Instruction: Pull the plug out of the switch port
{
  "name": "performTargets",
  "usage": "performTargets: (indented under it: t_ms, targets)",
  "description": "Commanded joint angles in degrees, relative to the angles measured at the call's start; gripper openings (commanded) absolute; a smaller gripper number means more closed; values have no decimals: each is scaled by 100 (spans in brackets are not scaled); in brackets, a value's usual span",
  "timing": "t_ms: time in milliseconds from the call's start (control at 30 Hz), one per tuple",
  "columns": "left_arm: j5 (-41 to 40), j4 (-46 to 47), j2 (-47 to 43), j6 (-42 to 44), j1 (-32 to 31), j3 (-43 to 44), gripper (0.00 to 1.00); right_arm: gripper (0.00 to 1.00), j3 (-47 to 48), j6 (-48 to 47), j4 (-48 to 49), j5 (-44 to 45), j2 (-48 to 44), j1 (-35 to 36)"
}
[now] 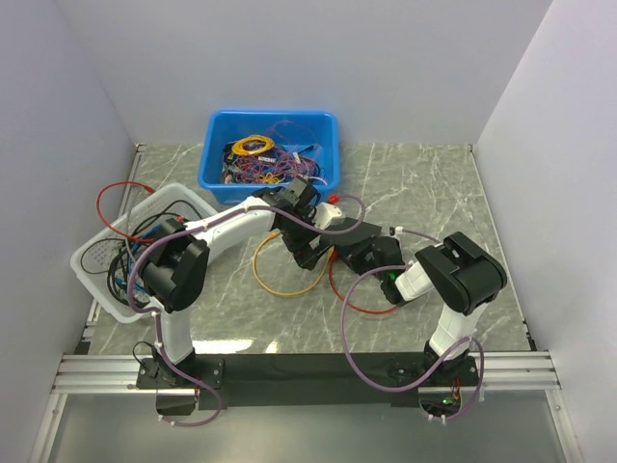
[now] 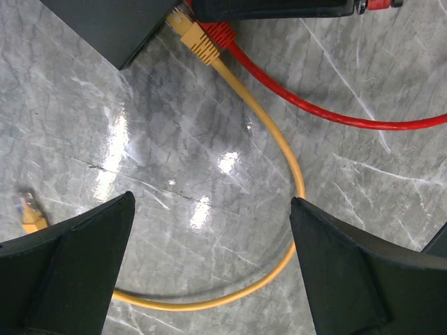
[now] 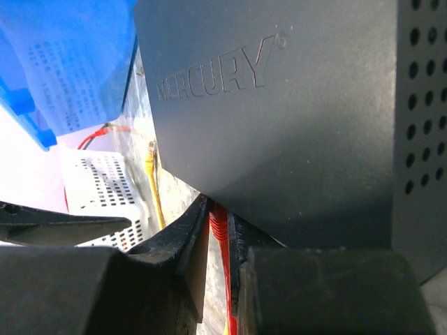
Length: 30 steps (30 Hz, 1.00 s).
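The switch (image 3: 279, 105) is a flat matte-black box that fills most of the right wrist view; its corner (image 2: 119, 28) also shows in the left wrist view. A red plug (image 3: 221, 225) sits in its edge, beside a yellow plug (image 2: 194, 35). My right gripper (image 3: 219, 234) is shut on the red plug, its ribbed boot pinched between both pads. My left gripper (image 2: 209, 209) hangs wide open over the marble table, nothing between its fingers, with the yellow cable (image 2: 279, 139) looping below it.
The red cable (image 2: 335, 115) trails across the table to the right. A loose yellow plug end (image 2: 28, 213) lies by my left finger. A blue bin (image 1: 217, 164) of cables stands at the back, and a white basket (image 1: 92, 256) at the left.
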Motion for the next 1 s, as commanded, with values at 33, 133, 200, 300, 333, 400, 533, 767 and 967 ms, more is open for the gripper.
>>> performTargets:
  t_ms: [33, 133, 200, 300, 333, 400, 533, 767, 967]
  targets:
    - [1, -16, -218, 65, -11, 241, 99, 0, -80, -85, 23, 226, 187, -134]
    - [80, -34, -183, 82, -11, 267, 99, 0, -150, -146, 207, 130, 222, -204]
    - [72, -16, -78, 91, -29, 320, 99, 0, -229, -260, 436, -2, 222, -222]
    - [-103, 168, 203, 118, -64, 609, 99, 0, -142, -803, 235, -449, 82, -222]
    - [-208, 247, 290, 127, -73, 819, 99, 0, -124, -919, 156, -608, 47, -231]
    - [-639, 493, 598, 144, -73, 1031, 99, 0, -45, -1244, -300, -1100, -93, -248]
    - [-921, 547, 1125, 293, -90, 1549, 99, 0, -246, -1745, -644, -1593, -524, -257]
    - [-1000, 520, 1548, 399, -152, 1568, 99, 0, -10, -2861, -2295, -2085, -1263, -362]
    - [-780, 450, 1460, 329, -161, 1489, 99, 0, 552, -3625, -3121, -2989, -1211, -486]
